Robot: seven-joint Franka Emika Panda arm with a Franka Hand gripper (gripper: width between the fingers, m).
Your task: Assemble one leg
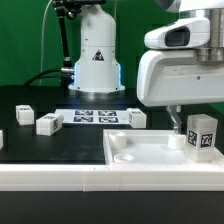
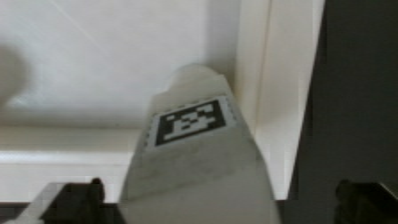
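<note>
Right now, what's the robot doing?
Gripper open around leg, standing over panel corner. Four spare legs on table. Nothing in the way.

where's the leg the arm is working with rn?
On the exterior view's right: the leg stands upright over the white panel, under the gripper. The wrist view shows the same leg between the fingers.

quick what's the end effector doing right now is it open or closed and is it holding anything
End effector: open around a leg, which it isn't holding, over a corner of the white panel.
</note>
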